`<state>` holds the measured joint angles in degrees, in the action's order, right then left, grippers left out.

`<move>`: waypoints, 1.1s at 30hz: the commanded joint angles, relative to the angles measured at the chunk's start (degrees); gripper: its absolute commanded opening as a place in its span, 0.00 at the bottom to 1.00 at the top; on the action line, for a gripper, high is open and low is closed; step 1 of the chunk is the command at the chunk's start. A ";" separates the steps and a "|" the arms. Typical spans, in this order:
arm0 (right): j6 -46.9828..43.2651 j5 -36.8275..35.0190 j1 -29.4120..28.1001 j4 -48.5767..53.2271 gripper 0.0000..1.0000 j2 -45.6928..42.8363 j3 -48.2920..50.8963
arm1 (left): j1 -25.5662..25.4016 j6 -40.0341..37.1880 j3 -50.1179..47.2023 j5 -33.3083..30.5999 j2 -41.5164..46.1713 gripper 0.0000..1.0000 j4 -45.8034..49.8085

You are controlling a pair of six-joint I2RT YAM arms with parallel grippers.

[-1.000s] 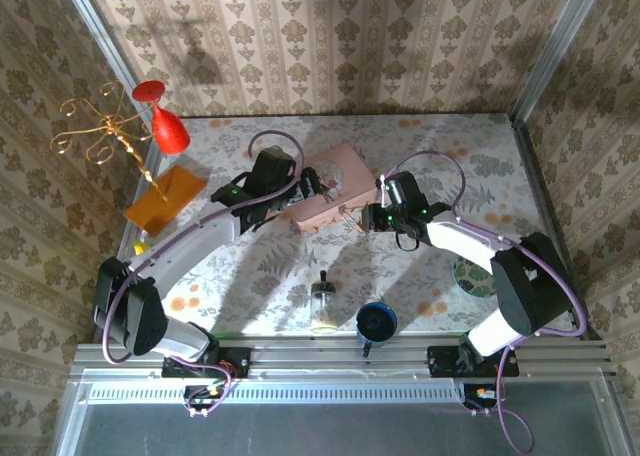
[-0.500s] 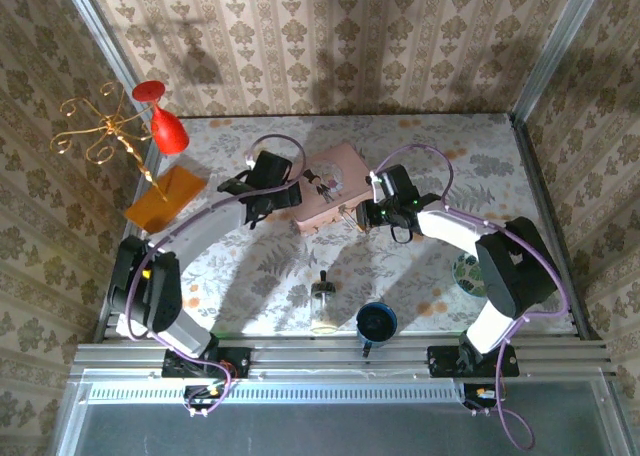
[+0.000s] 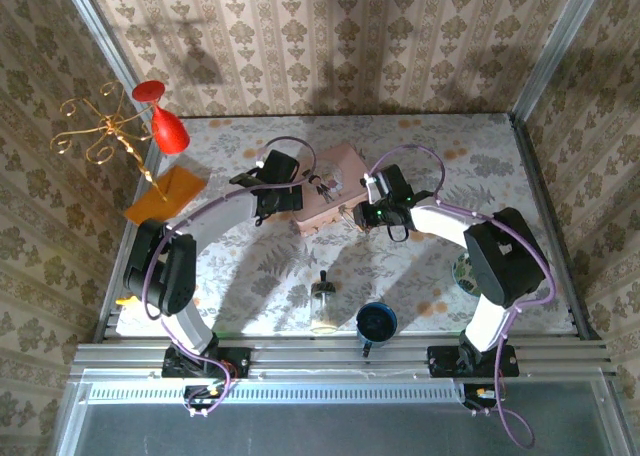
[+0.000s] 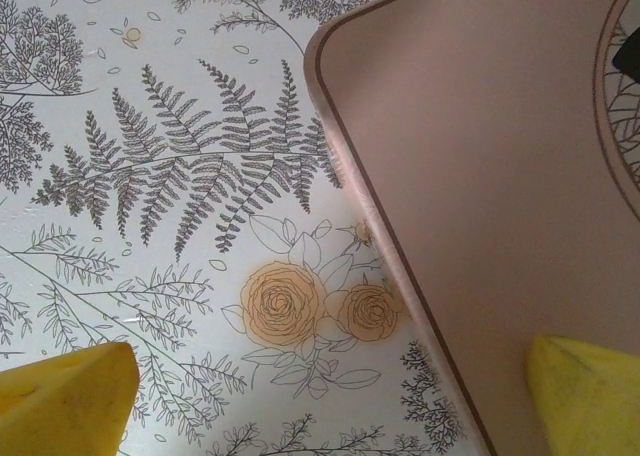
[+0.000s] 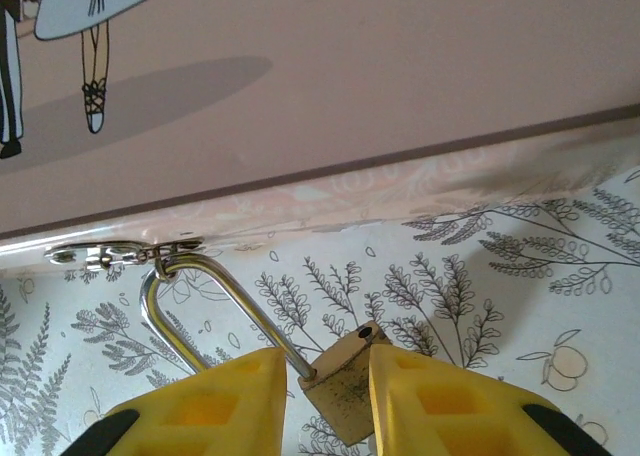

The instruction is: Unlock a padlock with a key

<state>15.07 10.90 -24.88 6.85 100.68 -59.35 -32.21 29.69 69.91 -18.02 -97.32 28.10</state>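
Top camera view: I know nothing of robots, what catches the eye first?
A pink box sits mid-table, the left arm and right arm bent in toward it. At the far left a red goblet tilts beside a curly gold stand. Up close, a small brass padlock sits between the right arm's yellow fingers.

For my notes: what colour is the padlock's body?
Brass-yellow padlock, clearest in the right wrist view.
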 commanded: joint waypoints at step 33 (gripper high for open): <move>-2.16 3.94 -2.93 -1.53 0.26 6.89 -5.91 | -1.27 0.35 2.79 -0.44 -3.49 1.00 3.89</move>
<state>13.58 13.54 -26.52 6.33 105.75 -63.70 -32.71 29.76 71.75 -18.52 -98.65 29.85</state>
